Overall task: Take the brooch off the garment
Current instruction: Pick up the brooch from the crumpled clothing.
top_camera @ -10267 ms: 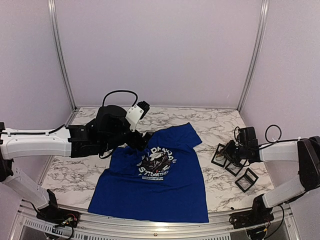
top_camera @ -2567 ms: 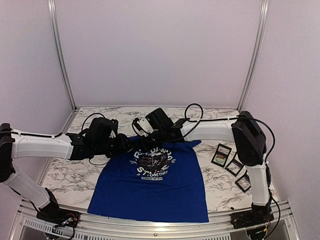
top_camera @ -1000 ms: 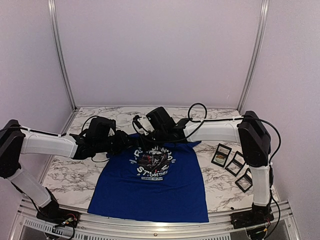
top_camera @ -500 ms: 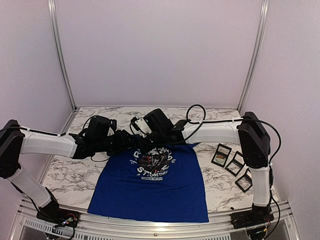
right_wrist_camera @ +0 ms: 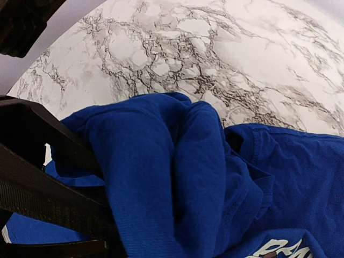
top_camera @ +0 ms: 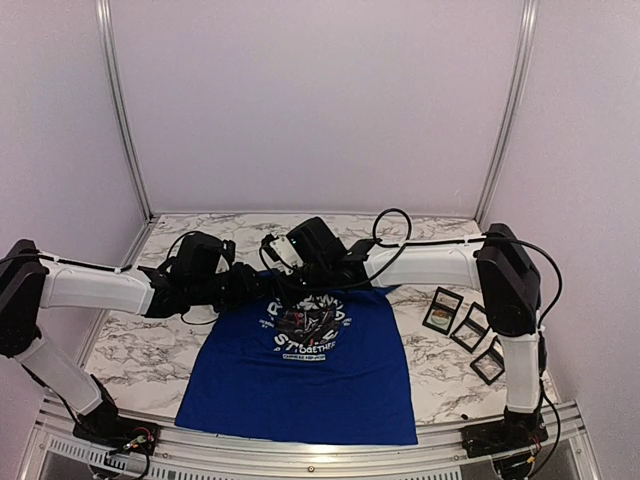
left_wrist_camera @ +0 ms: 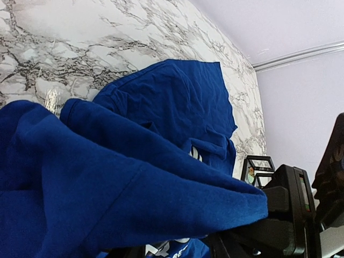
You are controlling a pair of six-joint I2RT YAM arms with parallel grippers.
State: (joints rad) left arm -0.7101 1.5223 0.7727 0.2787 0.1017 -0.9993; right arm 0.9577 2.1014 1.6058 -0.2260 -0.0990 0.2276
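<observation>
Marble tabletop point(top_camera: 130, 350) bore the soft, limp garment point(top_camera: 310, 380), best held at its collar beyond the panda print point(top_camera: 308, 325), where the closed right gripper point(top_camera: 272, 264) pinched it; cloth hid the brooch and the jaws of the left gripper point(top_camera: 264, 286).

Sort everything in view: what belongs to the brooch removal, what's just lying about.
Job: royal-blue panda-print T-shirt; left end effector and right end effector at its far edge. No brooch visible.
Lying about: black square frames on the marble table, right side.
</observation>
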